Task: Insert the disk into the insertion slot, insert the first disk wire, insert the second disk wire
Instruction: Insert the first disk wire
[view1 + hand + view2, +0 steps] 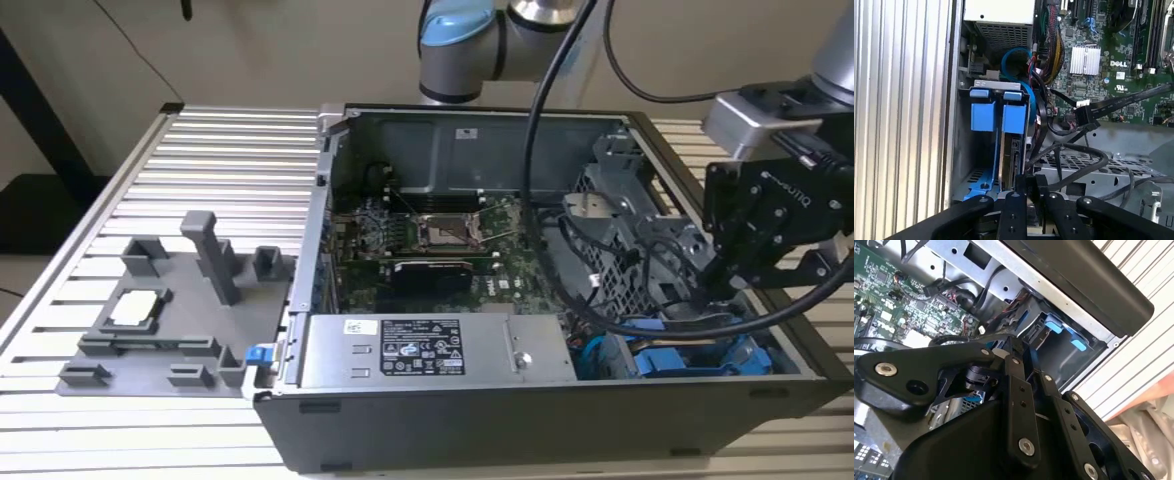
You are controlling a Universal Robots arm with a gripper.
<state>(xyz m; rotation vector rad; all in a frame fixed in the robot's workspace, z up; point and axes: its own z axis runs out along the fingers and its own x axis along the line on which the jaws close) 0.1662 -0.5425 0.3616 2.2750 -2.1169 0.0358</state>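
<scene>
- Blue plastic is the giveaway here. The disk (1014, 150) stands on edge in its bright blue frame, down in the insertion slot (965, 150), just beside a second blue carrier (983, 114).
- Key relation imo: in the first wrist view the disk lies straight ahead of the gripper (1031, 182). Its long axis runs away from the tips and into the bay, so tool and disk are basically in line. The tips are right at the disk's near end, but I can't tell if they're touching it or just off it.
- The gripper is drawn in narrow, pretty much closed, and I can't make out anything pinched in it.
- In the exterior view it hangs over the corner of the case (534, 420) on the exterior view's right, and the bay sits just beside the end of the power-supply box (424, 350).
- Looks-wise you only get the disk's thin dark edge, with a blue tab at the far end.
- A black connector (1083, 115) on its cable hangs over the motherboard (1114, 60), apart from the disk, so I'd guess the wires aren't in yet.
</scene>
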